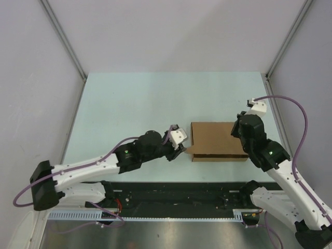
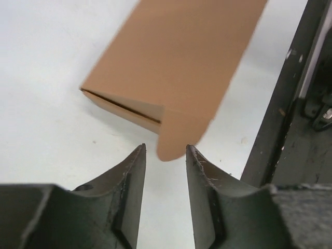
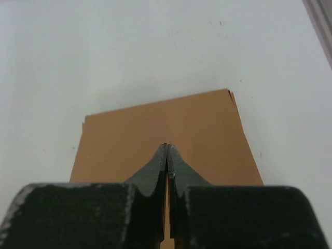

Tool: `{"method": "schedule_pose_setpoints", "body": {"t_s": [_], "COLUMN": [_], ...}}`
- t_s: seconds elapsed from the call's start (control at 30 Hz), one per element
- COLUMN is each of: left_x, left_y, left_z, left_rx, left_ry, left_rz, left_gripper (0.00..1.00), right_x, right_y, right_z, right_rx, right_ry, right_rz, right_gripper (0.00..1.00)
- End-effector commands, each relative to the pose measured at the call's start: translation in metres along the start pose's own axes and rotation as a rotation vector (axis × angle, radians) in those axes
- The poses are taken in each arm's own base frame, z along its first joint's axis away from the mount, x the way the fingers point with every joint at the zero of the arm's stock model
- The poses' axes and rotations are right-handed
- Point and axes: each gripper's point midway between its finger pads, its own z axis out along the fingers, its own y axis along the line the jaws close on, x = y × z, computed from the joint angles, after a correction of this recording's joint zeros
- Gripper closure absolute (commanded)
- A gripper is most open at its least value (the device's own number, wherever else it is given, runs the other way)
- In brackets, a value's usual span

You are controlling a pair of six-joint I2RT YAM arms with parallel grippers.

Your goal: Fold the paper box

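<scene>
At paper box (image 1: 218, 140) flap, left gripper (image 2: 166, 149) parted.

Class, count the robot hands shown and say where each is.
2. The left hand is open at the paper box's left end; the right hand is shut over its right end.

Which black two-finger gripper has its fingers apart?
The left gripper: its black fingers stand apart at the rounded tab of the brown cardboard box. The right gripper has its fingers pressed together.
</scene>
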Motion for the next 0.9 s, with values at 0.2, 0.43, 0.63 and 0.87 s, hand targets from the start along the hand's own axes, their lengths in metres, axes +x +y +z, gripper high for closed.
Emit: {"method": "schedule_pose_setpoints", "body": {"t_s": [0.2, 0.43, 0.63, 0.87], "left_x": [-0.045, -0.064, -0.044, -0.04], "left_y": [0.033, 0.024, 0.033, 0.058], "left_z": [-0.069, -0.022, 0.04, 0.054], "left_rx": [-0.186, -0.147, -0.24, -0.366], "left_ry": [-0.226, -0.265, -0.161, -0.188], "left_rz": [-0.094, -0.243, -0.367, -0.418], "left_gripper": [0.54, 0.54, 0.57, 0.54], "right_x": [0.065, 0.144, 0.153, 0.094], "right_y": [0.012, 0.03, 0.033, 0.0], "right_z": [0.013, 0.026, 0.028, 0.037], "right_rx": [-0.09, -0.154, -0.138, -0.011], "right_ry": [0.184, 0.372, 0.379, 0.231], "right_rz": [0.016, 0.081, 0.066, 0.094], "right_gripper": [1.0, 1.0, 1.0, 0.82]}}
